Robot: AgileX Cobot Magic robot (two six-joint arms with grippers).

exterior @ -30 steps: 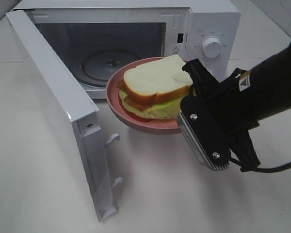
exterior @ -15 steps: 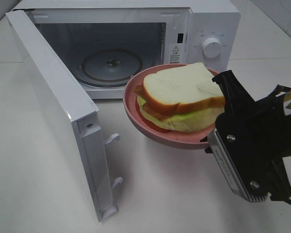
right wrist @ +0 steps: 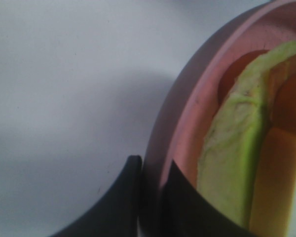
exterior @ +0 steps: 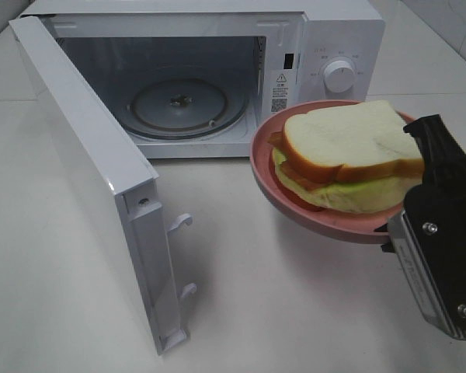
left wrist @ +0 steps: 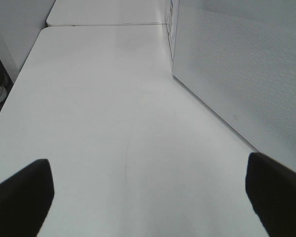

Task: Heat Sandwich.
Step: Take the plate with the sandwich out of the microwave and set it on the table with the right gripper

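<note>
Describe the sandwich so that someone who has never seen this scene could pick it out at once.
Find the white microwave with its door swung open; just in front of its control panel, a pink plate is held above the table by the right gripper, clamped on its rim. The sandwich lies on that plate: white bread with tan crust and green-yellow filling, the only food in view.

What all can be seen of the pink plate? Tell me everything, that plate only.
The pink plate is round and shallow with a raised rim, of a smooth matte material, perhaps plastic. It is held off the white table, in front of the open microwave, to the right of its cavity, and looks slightly tilted. The sandwich sits in it, covering most of its floor. The right gripper pinches its rim between the jaws, one inside and one outside.
</note>
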